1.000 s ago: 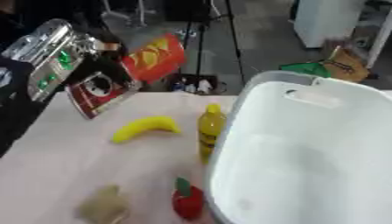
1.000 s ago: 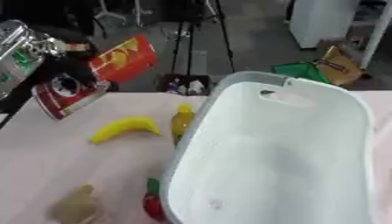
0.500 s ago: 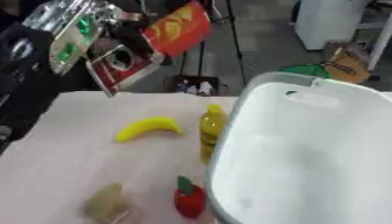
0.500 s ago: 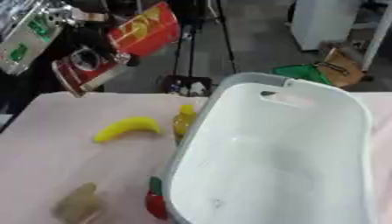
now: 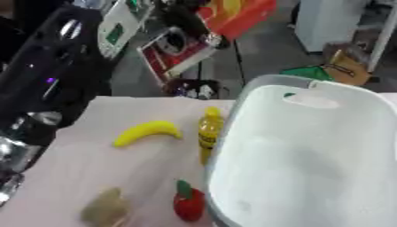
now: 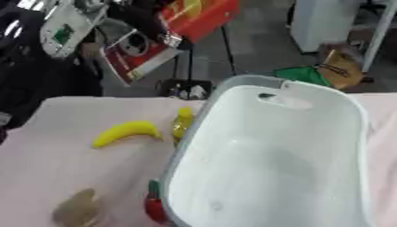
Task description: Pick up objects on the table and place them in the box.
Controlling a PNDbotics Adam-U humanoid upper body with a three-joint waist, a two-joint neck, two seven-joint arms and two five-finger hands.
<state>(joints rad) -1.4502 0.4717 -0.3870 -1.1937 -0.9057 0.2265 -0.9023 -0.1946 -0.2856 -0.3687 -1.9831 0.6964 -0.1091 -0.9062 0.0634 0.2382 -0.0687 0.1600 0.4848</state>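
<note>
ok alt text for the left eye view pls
The robot's left hand, raised beyond the table, holds a red packet. Below, a banana, yellow bottle, red apple-like thing and tan lump lie beside an empty white box.

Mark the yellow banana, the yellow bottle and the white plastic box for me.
yellow banana [image 5: 147, 132], left eye view, middle of its curved body.
yellow bottle [image 5: 209, 133], left eye view, its upper body beside the box wall.
white plastic box [image 6: 271, 98], right eye view, far wall near the handle slot.
</note>
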